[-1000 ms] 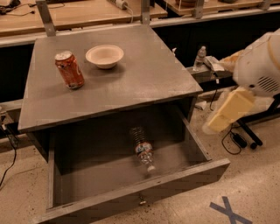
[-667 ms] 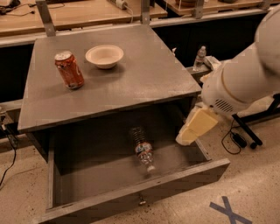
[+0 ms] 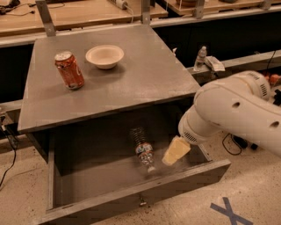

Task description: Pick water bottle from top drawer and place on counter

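Note:
The water bottle (image 3: pixel 142 148) lies on its side in the open top drawer (image 3: pixel 136 197), cap towards the front panel, label band near the middle. The drawer is pulled out below the grey counter (image 3: pixel 131 83); its small knob (image 3: pixel 141 203) shows on the front. My gripper (image 3: pixel 174 151) is a cream-coloured piece at the end of the white arm (image 3: pixel 232 112). It hangs inside the drawer just right of the bottle's front end, close to it but apart.
An orange soda can (image 3: pixel 69 70) and a white bowl (image 3: pixel 104 56) stand on the counter's left half. A small upright clear bottle (image 3: pixel 200 58) sits on a ledge to the right. Tan tabletops (image 3: pixel 83 11) run behind. A blue X (image 3: pixel 228 211) marks the floor.
The arm has swung left and down from beside the cabinet into the drawer, bringing the gripper next to the bottle. The bottle, can and bowl have not moved.

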`<state>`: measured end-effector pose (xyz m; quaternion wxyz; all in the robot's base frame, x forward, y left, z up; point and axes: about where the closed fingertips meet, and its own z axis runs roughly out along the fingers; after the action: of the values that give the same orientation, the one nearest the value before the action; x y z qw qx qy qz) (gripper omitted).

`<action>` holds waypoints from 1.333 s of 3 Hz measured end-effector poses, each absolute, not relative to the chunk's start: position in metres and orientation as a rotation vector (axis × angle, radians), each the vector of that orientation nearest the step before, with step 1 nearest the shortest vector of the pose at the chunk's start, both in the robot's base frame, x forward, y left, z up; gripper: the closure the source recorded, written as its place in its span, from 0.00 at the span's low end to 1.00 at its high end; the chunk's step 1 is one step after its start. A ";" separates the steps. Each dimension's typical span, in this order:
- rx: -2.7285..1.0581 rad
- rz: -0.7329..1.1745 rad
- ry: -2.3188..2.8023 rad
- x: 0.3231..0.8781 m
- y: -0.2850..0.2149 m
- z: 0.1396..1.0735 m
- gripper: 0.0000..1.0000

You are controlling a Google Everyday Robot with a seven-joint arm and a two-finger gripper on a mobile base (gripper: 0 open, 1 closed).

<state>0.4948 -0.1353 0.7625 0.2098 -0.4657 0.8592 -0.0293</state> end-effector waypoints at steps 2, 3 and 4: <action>-0.817 0.167 2.624 0.501 -0.101 0.692 0.00; -0.642 0.277 2.666 0.513 -0.082 0.678 0.00; -0.552 0.329 2.744 0.521 -0.058 0.642 0.02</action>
<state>0.5213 -0.0577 0.6421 0.1610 -0.1932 0.9610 0.1151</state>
